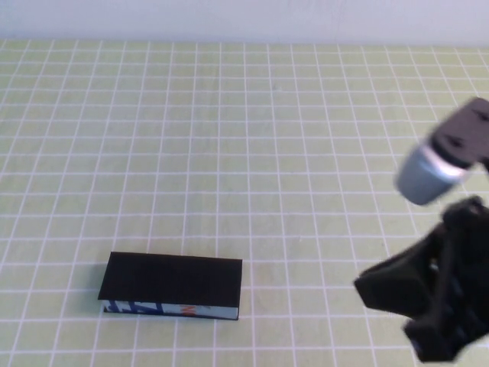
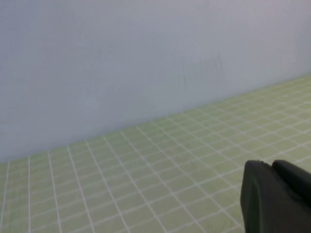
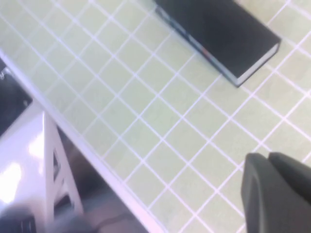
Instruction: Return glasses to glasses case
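The glasses case lies closed on the green grid mat at the front left, with its blue, white and orange patterned edge facing me. It also shows in the right wrist view. The glasses are out of view. My right gripper hovers at the front right, well to the right of the case. Its fingers are together and hold nothing. My left gripper shows only in the left wrist view, shut and empty, above bare mat and facing the back wall.
The green grid mat covers the table. A pale wall stands behind it. In the right wrist view, the table's front edge and a white frame below it lie close to the right gripper.
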Controlling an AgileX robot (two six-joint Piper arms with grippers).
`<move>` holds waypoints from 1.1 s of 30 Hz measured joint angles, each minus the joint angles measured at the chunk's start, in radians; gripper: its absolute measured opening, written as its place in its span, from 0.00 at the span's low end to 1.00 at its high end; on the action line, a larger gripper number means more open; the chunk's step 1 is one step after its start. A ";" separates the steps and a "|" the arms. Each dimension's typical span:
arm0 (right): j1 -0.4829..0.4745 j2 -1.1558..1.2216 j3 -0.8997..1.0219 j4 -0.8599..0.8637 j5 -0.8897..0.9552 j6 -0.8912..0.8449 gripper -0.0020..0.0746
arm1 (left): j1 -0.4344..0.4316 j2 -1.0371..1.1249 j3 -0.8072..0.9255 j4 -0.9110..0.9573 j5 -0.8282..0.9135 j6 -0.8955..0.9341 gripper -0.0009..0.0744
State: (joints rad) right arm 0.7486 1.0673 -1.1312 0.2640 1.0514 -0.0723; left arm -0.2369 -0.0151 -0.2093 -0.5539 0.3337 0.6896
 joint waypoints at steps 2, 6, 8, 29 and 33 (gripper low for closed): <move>0.000 -0.115 0.091 -0.016 -0.060 0.029 0.01 | 0.000 0.000 0.063 0.000 -0.048 -0.002 0.01; 0.000 -0.363 0.277 -0.094 -0.181 0.121 0.01 | 0.000 0.000 0.188 -0.016 -0.161 -0.004 0.01; 0.000 -0.466 0.345 -0.134 -0.216 0.175 0.01 | 0.000 0.000 0.222 -0.024 -0.203 -0.004 0.01; 0.000 -0.815 0.846 -0.168 -0.537 0.258 0.01 | 0.000 0.000 0.235 -0.032 -0.199 -0.004 0.01; 0.000 -0.815 0.881 -0.174 -0.539 0.258 0.01 | 0.000 0.000 0.235 -0.032 -0.197 -0.004 0.01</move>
State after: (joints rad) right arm 0.7486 0.2527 -0.2500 0.0901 0.5122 0.1860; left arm -0.2369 -0.0151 0.0258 -0.5864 0.1363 0.6856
